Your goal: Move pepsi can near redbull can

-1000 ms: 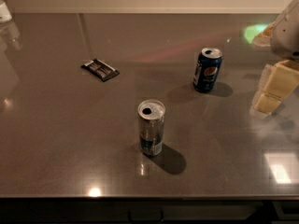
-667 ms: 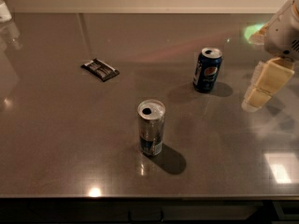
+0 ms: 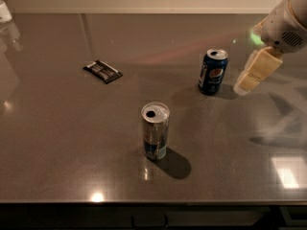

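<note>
The pepsi can point(image 3: 213, 72), dark blue with a round red-white-blue logo and a silver top, stands upright on the grey table point(image 3: 62, 128) at the right of centre. The redbull can point(image 3: 155, 131), slim and silver with a blue patch low on its side, stands upright nearer the front, at the centre. My gripper point(image 3: 247, 83) comes in from the upper right on a white arm. Its cream fingers point(image 3: 258, 70) point down and left. It hangs just to the right of the pepsi can, a small gap away, holding nothing.
A flat dark snack packet point(image 3: 102, 71) lies at the back left of the table. A pale object point(image 3: 5, 11) stands at the far left back corner. The table's front edge runs along the bottom of the view.
My gripper has moved left and slightly up, closing in on the right side of the pepsi can. Both cans and the packet have stayed where they were.
</note>
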Tool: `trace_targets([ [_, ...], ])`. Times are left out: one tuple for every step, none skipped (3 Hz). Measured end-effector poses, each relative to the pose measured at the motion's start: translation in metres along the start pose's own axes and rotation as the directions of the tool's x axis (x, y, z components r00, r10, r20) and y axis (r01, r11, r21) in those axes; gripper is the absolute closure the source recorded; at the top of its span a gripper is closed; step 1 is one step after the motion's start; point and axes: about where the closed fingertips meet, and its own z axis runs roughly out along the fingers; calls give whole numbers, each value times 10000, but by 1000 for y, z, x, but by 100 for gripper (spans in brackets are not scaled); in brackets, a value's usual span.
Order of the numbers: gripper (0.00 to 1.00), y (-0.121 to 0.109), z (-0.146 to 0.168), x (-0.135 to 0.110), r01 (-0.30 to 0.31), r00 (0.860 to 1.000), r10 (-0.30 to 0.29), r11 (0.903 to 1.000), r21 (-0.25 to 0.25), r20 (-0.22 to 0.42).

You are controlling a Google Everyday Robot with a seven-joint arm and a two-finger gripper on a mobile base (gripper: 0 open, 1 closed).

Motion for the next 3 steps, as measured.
trace_targets([
  [0,-26,18,-4,-670,9961,677,9976,-148,565],
  [0,-46,41,-12,-1224,9844,1295,9903,-651,1189],
  [0,-51,57,-21,-1309,9785,1447,9864,-991,1469],
])
